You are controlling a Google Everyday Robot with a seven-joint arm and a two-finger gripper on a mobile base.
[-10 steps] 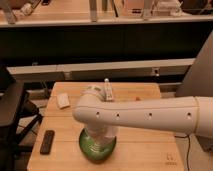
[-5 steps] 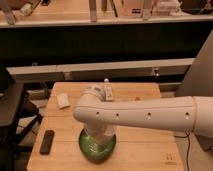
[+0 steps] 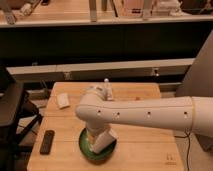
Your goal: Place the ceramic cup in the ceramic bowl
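Camera view: big wooden table (image 3: 145, 147), lots of bare room on the right. White arm (image 3: 150, 112) reaching down over green ceramic bowl (image 3: 85, 150) near the front edge. Gripper (image 3: 98, 140) above the bowl; ceramic cup not seen, hidden maybe. Could knock the bowl off that near edge. Small black remote (image 3: 46, 141) left.

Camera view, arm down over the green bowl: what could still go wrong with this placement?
1. The white arm hides any cup, so the release cannot be checked.
2. The round green ceramic bowl sits near the wooden table's front edge; a push could slide it off.
3. Withdrawing, the arm could sweep the slim white bottle, the white packet or the black remote.
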